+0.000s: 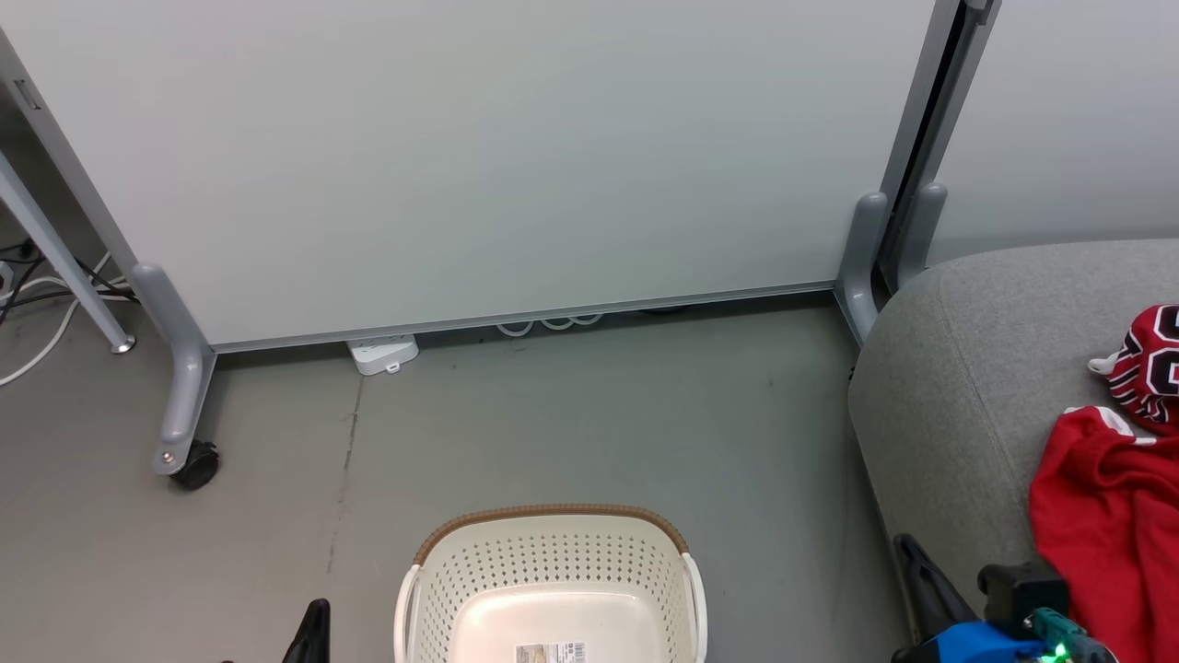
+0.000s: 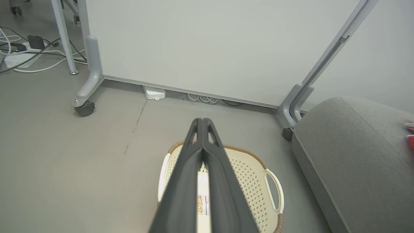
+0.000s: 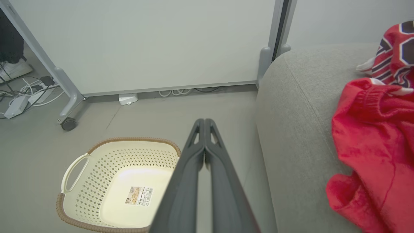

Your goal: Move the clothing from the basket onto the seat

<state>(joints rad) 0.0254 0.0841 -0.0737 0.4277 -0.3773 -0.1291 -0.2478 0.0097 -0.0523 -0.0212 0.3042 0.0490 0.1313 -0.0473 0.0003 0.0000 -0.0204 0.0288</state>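
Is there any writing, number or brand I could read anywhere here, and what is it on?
Sticker on the basket bottom: print with a barcode, too small to read.
Striped red garment on the seat: large black-and-white numerals, cut off, unreadable.
No text is legible.

Two red garments in the head view: a plain garment (image 1: 1105, 516) at four o'clock, a numbered garment (image 1: 1147, 364) at three o'clock

One basket (image 1: 553, 552) at six o'clock, bearing one label sticker (image 1: 550, 652)

One seat (image 1: 958, 368) at three o'clock

One white panel (image 1: 507, 157) at twelve o'clock, one caster wheel (image 1: 196, 465) at eight o'clock, one power strip (image 1: 382, 353) at nine o'clock

Two grippers: left gripper (image 2: 201, 121), right gripper (image 3: 204, 121)
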